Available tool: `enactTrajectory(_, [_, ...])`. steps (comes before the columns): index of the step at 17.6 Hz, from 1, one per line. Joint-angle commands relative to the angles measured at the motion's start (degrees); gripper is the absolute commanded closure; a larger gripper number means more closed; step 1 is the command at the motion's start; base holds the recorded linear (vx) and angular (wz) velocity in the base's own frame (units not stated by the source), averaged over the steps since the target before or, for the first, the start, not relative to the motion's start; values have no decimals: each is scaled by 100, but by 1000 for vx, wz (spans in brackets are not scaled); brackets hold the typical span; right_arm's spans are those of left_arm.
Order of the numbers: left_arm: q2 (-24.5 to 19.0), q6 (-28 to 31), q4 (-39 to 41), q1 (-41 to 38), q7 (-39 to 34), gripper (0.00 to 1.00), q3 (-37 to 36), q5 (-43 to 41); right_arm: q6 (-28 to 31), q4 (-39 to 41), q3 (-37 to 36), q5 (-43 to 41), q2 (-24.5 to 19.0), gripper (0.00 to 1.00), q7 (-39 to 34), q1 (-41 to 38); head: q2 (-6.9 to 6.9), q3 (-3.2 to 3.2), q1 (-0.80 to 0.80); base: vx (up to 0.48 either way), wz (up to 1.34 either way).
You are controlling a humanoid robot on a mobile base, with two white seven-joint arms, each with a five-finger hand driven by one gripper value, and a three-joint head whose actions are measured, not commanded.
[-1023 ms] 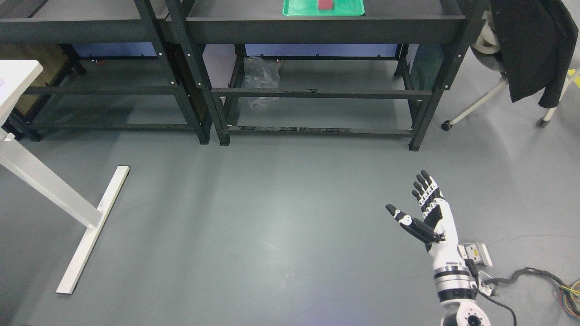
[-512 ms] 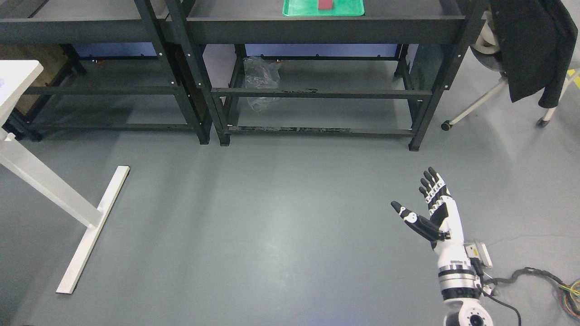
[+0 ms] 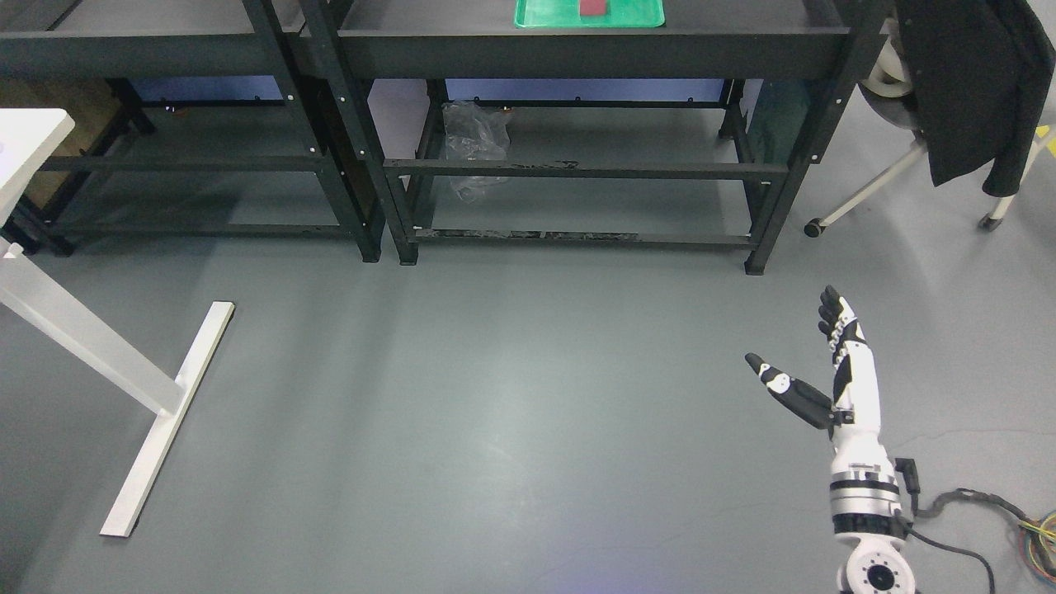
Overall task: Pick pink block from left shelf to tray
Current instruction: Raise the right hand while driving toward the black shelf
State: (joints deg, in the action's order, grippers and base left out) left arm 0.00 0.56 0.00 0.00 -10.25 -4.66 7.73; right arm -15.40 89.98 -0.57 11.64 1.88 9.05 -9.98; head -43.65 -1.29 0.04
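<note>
We see our right hand (image 3: 833, 371), white with black fingers, raised over the bare grey floor (image 3: 511, 396) at the lower right, fingers straight and spread with the thumb splayed to the left, holding nothing. Well beyond the fingertips, up and to the left, a flat green plastic tray (image 3: 589, 15) rests on the top board of a black metal shelf rack (image 3: 577, 169), and the small pink block (image 3: 592, 7) lies inside that tray. A crumpled clear plastic bag (image 3: 472, 148) sits on a lower level. Far right of the fingers, a black jacket (image 3: 965, 82) hangs over a chair.
</note>
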Motion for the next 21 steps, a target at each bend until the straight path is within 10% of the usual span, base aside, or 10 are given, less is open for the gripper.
enactTrajectory(1, [-100,-3,100,167,-4,0,0,0,-102,186,-293,3424,392,0,175,-21,0,0,0,34,0])
enactTrajectory(9, [-100,-3,100,167,-4,0,0,0,-103,186,-321,5514,339,2,343,-21,0,0,0,123,-1])
enactTrajectory(21, [-100,-3,100,167,-4,0,0,0,19,265,-22,5428,-88,2,677,-65,0,0,0,237,16])
